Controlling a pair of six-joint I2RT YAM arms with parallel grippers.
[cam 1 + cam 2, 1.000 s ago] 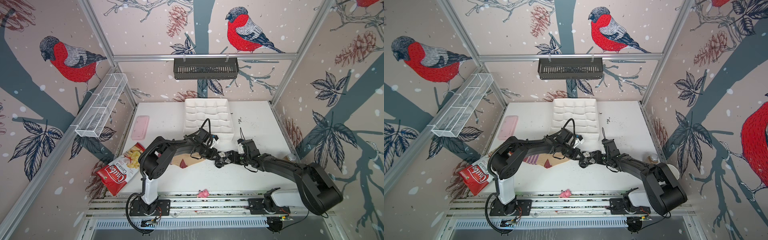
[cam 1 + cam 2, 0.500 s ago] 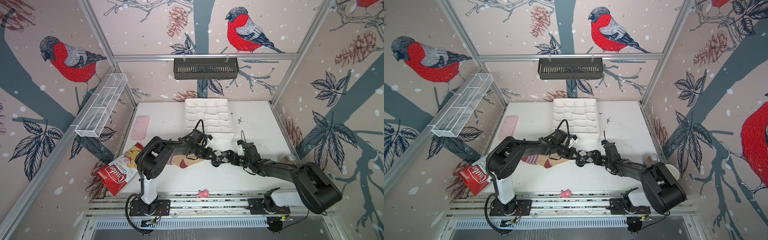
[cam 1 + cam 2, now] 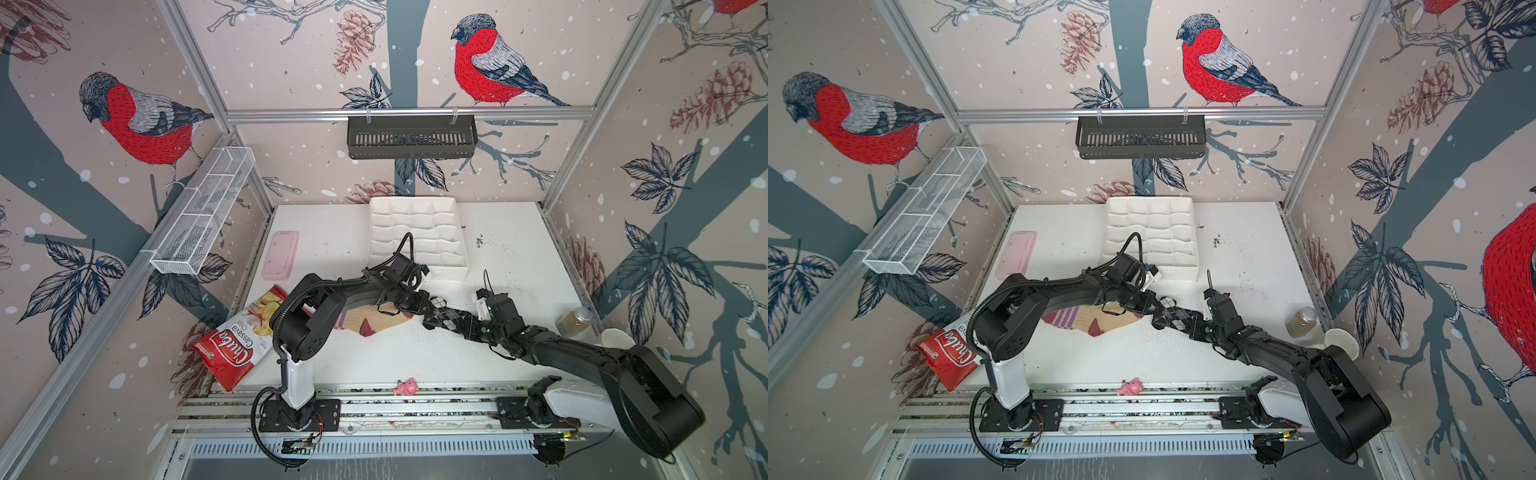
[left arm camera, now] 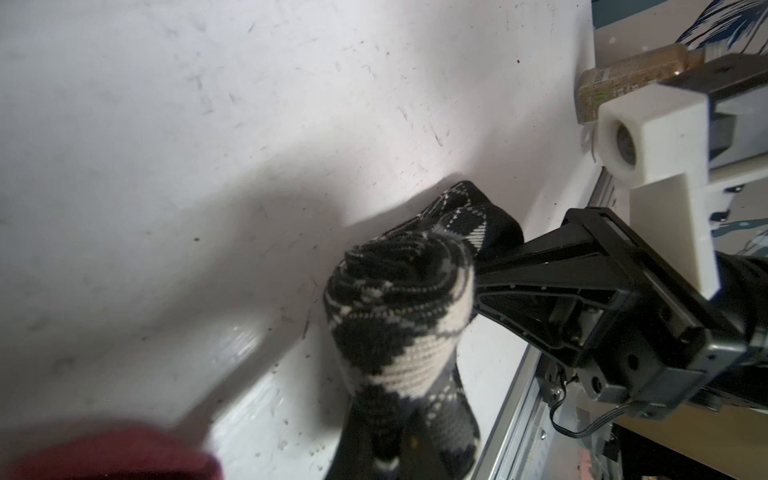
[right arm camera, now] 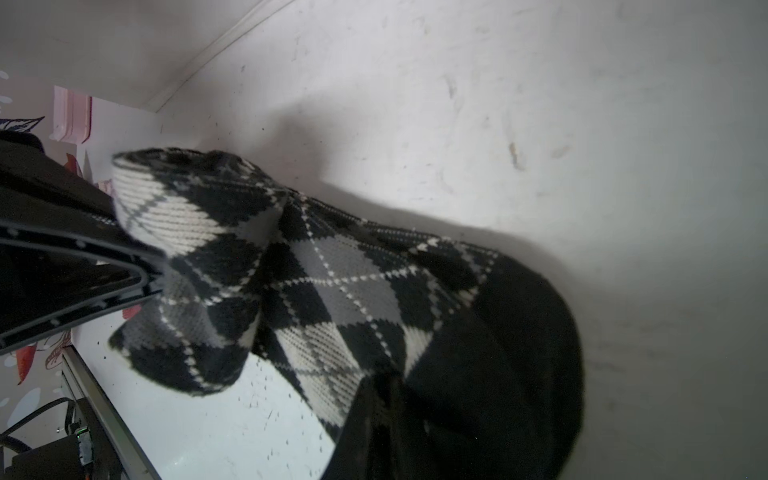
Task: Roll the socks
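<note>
Right now the argyle sock [image 3: 449, 318] is stretched between the two arms, low over the middle of the table [image 3: 415, 361]; whether it brushes the surface I cannot tell. The left gripper [image 3: 424, 306] is pinched tight on one end, where the cloth is already wound into a thick, twisted coil. The right gripper [image 3: 471, 328] is clamped on the plain black end. The tan sock [image 3: 359, 323] lies flat on the table under the left arm, near the coil, and looks unrolled.

To do this step well, I judge the turning should come from the left wrist while the right side gives only light tension — enough to hold the layers snug, not so much that the coil pulls out of the pinch. The two grippers sit close together, so the right one should feed its end in gradually and let go only once the roll reaches it. A slack stretch would likely let the coil spring loose — and the roll would need redoing.
</note>
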